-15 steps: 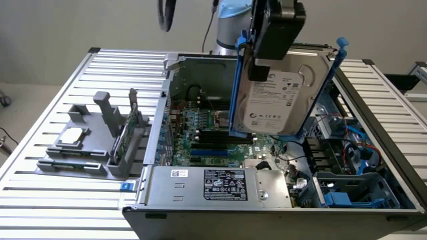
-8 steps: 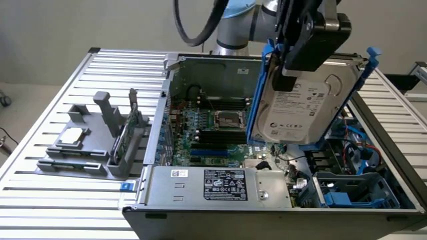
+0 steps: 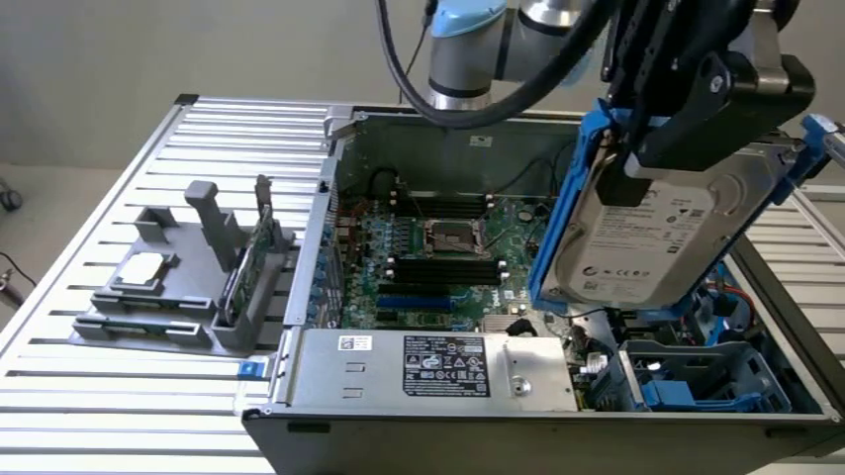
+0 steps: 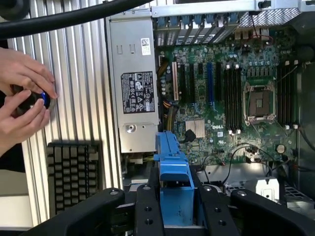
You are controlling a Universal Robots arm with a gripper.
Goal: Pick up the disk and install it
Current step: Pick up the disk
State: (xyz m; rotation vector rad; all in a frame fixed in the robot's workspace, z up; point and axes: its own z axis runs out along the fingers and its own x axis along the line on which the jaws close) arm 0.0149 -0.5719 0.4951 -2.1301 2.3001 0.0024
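Gripper clamps the disk, a silver-grey drive with a white label in a blue carrier, held tilted on edge above the open computer case at the exterior view's right. The gripper hides the disk's top edge. From the left, a grey holder carries a small chip; the case holds a motherboard, a power supply and a blue bay.

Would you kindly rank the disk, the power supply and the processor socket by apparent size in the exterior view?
1. disk, held high, likely nearer the camera, so its lead is unsure
2. power supply
3. processor socket, clearly smallest
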